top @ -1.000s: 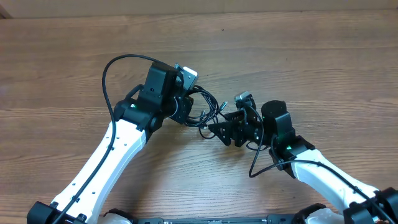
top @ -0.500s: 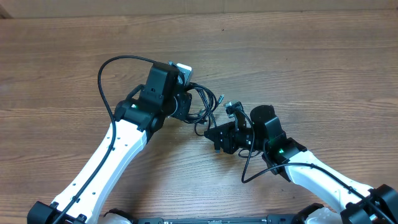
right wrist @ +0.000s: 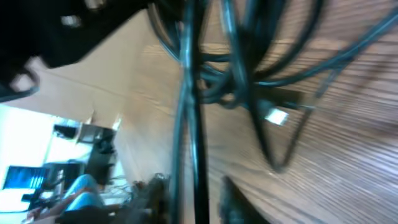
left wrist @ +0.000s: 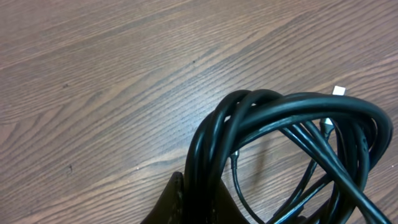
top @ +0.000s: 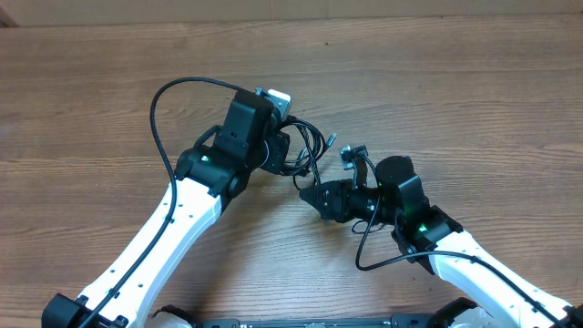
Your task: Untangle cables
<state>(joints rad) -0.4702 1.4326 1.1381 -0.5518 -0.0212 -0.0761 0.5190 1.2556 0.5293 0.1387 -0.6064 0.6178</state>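
Note:
The cables (top: 307,153) are a bundle of thin black cords hanging between my two grippers at the table's middle. My left gripper (top: 281,151) is shut on the coiled loops, which rise from between its jaws in the left wrist view (left wrist: 205,186); a small silver plug tip (left wrist: 339,91) shows at the right. My right gripper (top: 310,193) sits just below and right of the bundle. In the blurred right wrist view, one or two strands (right wrist: 194,124) run straight between its fingers (right wrist: 196,199), and it is partly open around them. A plug tip (right wrist: 277,116) dangles there.
The wooden table (top: 474,100) lies all around. A thick black wire (top: 159,105) fixed to the left arm loops out to the left. Another arm wire (top: 364,251) hangs below the right wrist. The right wrist view also shows a room background at the left.
My left gripper has shifted slightly right and back with the bundle. My right wrist has swung right again, its fingertips staying on the strands below the bundle.

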